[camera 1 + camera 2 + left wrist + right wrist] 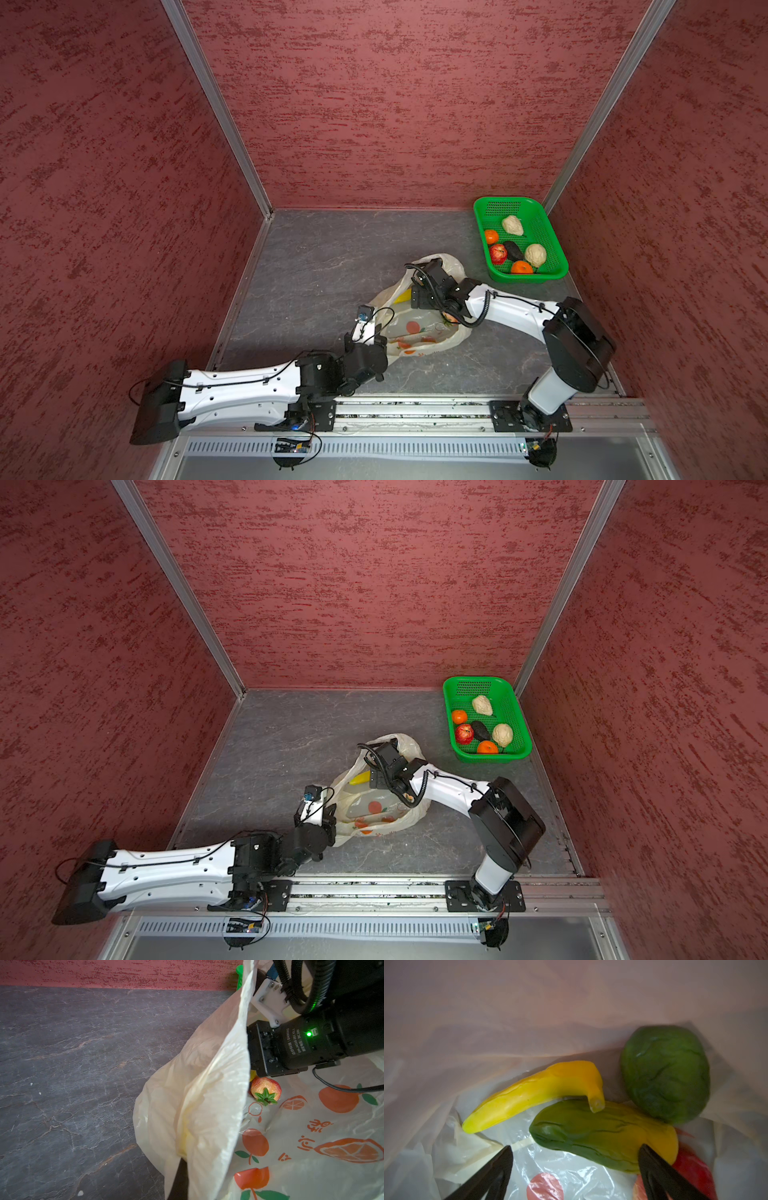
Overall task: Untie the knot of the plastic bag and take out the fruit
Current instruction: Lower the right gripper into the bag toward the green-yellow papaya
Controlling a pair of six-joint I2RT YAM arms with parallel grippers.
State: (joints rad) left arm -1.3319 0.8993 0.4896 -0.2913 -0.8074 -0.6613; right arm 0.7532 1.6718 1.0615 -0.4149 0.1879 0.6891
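1. The plastic bag point(419, 336) lies near the middle of the desk point(316, 266), toward the front edge. Its long axis runs from there toward the back right corner, with the orange-fruit print facing up.
2. The left end effector point(378, 334) is pinched together on the bag's raised rim.
3. The right end effector point(576, 1147) is inside the bag with its fingers apart, one tip over the yellow end of the mango point(591, 1136).
4. The banana point(533, 1095) lies aslant, its stem touching the mango. A green bumpy fruit point(666, 1072) sits just beside them.
5. The green basket point(548, 232) in the back right corner holds six pieces.
6. The motor label point(295, 1043) on the right arm reads "DAMIAO". The bag's orange characters cannot be read.
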